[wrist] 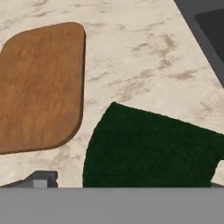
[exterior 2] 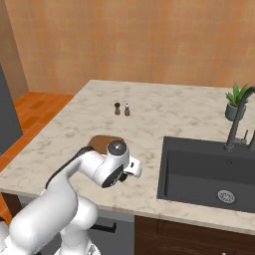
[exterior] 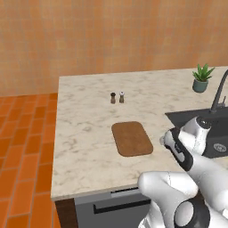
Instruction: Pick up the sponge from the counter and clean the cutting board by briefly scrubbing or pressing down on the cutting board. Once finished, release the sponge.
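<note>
The end effector (wrist: 127,186) holds the dark-green, coarse-textured sponge (wrist: 151,148) above the veined marble counter (wrist: 144,52); rounded wooden cutting board (wrist: 39,85) at its 10 o'clock, apart.

glossy white rounded arm (exterior 2: 60,194) segments, dark joint bands.

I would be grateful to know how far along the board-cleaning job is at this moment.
Only the pickup looks finished so far. The dark green sponge hangs above the marbled counter beside the bare brown wooden cutting board, not on it. In hand: the gripper has the sponge grasped. Left: scrub the board, release.
</note>
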Motion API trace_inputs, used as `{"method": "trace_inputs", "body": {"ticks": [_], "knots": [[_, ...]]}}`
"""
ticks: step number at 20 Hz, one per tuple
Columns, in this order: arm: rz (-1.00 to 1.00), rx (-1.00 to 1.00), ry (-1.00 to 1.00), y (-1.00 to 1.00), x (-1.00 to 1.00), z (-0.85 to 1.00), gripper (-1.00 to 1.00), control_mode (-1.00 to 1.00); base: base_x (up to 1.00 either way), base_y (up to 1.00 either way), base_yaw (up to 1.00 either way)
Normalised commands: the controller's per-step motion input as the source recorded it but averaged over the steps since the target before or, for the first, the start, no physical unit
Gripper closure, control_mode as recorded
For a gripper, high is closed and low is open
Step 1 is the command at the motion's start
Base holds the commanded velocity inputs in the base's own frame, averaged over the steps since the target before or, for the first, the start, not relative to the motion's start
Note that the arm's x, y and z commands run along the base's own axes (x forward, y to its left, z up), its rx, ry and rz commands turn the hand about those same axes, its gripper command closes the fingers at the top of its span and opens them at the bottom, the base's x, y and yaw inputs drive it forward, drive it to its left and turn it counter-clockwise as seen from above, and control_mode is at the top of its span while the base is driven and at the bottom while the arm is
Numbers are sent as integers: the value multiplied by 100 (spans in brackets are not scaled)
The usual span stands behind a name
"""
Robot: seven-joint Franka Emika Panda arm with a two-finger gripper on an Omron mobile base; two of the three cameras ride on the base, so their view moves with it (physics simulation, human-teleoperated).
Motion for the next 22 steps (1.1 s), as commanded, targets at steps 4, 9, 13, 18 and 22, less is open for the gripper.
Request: {"method": "trace_inputs", "body": {"ticks": [4,9,13,18,22], "knots": [[33,-13,-18,-2,-57,-17,-100,-100,0,0,0],[32,-30,-8,19,-41,-83,-100,-100,0,0,0],[5,-14,-15,73,11,-62,-100,-100,0,0,0],[-5,1,-32,95,73,-33,-100,-100,0,0,0],[-9,6,-8,98,100,-42,-100,-100,0,0,0]]}}
